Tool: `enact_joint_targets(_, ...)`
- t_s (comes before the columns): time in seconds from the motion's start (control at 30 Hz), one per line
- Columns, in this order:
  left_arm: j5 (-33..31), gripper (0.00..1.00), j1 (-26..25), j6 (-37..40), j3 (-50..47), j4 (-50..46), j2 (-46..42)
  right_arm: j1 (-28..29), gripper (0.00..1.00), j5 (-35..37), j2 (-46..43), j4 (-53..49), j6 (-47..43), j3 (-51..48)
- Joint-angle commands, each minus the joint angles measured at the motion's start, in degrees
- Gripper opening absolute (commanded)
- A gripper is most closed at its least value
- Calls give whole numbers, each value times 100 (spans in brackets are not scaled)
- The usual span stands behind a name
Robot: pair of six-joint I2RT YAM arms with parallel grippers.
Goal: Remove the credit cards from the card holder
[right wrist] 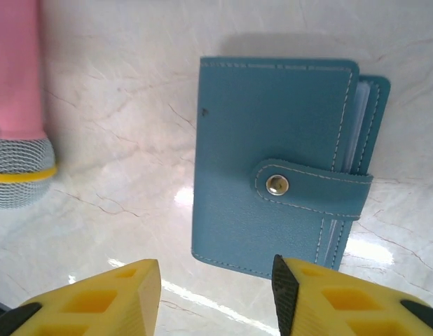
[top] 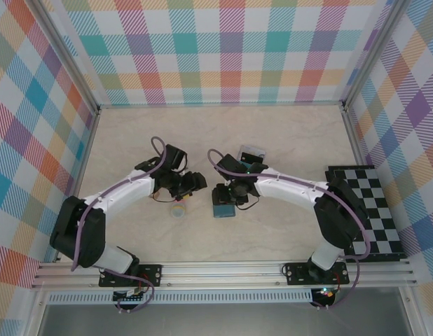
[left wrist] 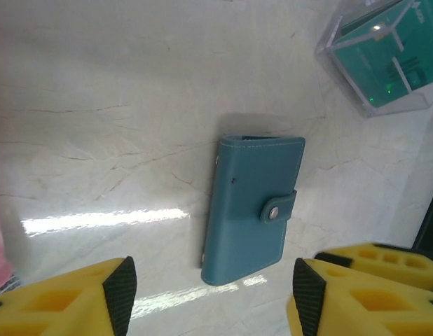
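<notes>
The card holder is a small teal-blue wallet lying flat on the table, shut, with its strap snapped down. In the top view the card holder lies just below my right gripper. The credit cards are hidden inside it, and pale sleeve edges show along its open side. My right gripper stands open over the holder's near edge with nothing between its yellow fingers. My left gripper is open too, close to the near end of the card holder and not touching it. In the top view my left gripper is left of the holder.
A clear plastic box with a teal-green card-like thing inside stands beyond the holder, also seen as the box in the top view. A pink stick with a grey mesh head lies left of the holder. A checkered board sits at the right.
</notes>
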Motion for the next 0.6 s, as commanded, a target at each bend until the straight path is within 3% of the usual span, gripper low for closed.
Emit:
enact_joint_targets(0.0, 386, 56, -85, -276, -159, 565, 142, -183, 45, 139, 27, -281, 157, 2)
enact_joint_targets(0.2, 919, 38, -143, -652, -707, 1653, 437, -190, 43, 229, 481, -378, -6, 248)
enact_joint_targets(0.57, 1396, 39, -262, -781, -934, 2522, 1059, -199, 42, -136, 842, 72, -55, 157)
